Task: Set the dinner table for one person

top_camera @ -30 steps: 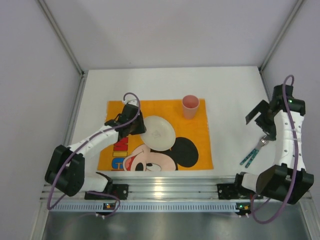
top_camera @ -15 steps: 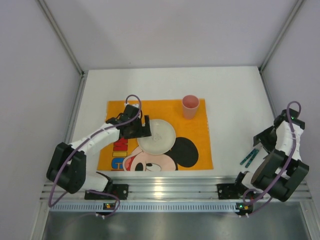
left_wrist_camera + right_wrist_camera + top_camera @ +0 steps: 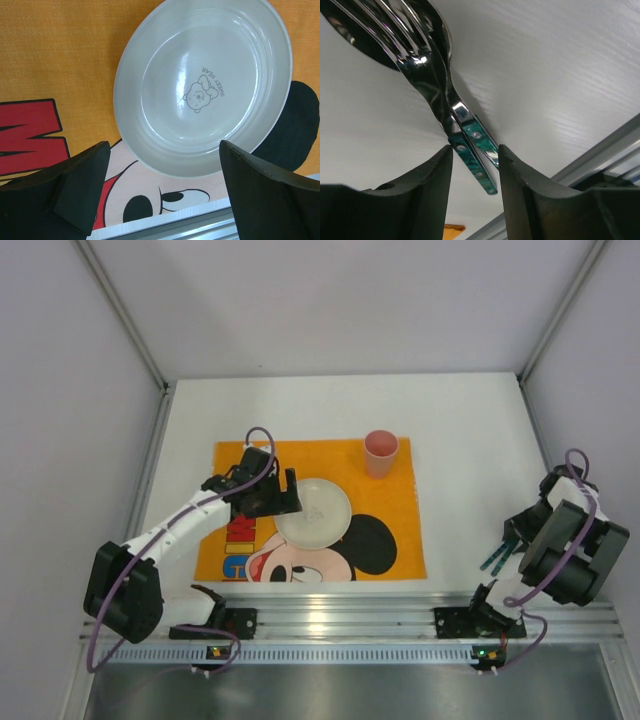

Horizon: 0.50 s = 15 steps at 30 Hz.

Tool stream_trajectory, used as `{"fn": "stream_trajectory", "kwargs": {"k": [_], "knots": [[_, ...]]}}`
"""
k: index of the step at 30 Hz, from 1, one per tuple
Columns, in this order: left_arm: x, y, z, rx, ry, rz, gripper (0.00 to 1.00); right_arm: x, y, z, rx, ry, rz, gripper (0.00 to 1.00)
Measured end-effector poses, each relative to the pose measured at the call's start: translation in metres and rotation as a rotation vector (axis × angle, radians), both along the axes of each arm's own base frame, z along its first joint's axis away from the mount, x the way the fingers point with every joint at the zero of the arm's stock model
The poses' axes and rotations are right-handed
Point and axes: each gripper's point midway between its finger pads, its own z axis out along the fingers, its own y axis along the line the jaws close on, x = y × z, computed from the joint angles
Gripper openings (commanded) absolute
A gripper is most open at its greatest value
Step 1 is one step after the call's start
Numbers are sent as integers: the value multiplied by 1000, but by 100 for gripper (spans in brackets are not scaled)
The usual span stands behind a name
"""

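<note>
Although plate (image 3: 313, 508) and pink cup (image 3: 380, 452) sit on the placemat (image 3: 398, 502), left pincer (image 3: 162, 165) spread, right pincer (image 3: 475, 155) straddles teal-handled cutlery (image 3: 470, 135) beside it, grip unclear.

— We see the plate (image 3: 202, 87) smooth and glossy, plastic by its look; beneath it, the placemat (image 3: 65, 50) is matt woven cloth.
— Right of the plate, we note mirror-polished metal cutlery (image 3: 432, 95), its teal handles shiny, on the matt, faintly grained dinner table (image 3: 545, 75).

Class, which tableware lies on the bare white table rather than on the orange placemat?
The teal-handled cutlery, straddled by the right claw. The plate and pink cup both sit on the placemat.
</note>
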Motion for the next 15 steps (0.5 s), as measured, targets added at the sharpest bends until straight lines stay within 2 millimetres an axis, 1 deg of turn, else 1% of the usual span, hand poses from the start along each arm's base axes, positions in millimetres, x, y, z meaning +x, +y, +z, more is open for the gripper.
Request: {"fn": "stream_trajectory", "kwargs": {"k": [2,3,5,8,9,11,12,14,15], "knots": [[-1,1,2,2,2,1,95,3,-1,-8,8,10,-4,36],[-1,1,3,3,3,1,95,3,-2,-11,15,21,-3,30],[0,2,4,8,-2,6,95,5,-2,-11,26,26,2,22],[2,4,4,19,-8,16,95,13,-2,-12,35,33,20,2],[2,5,4,23,-9,21,95,15,-1,-12,35,47,29,0],[2,6,4,27,-8,26,95,19,2,-12,26,79,62,0],[2,7,3,29,-6,29,95,24,6,-12,12,94,93,0],[2,8,3,32,-6,39,95,43,18,-10,-19,109,181,0],[3,8,4,32,-7,45,95,56,27,-10,-30,104,231,0]]}}
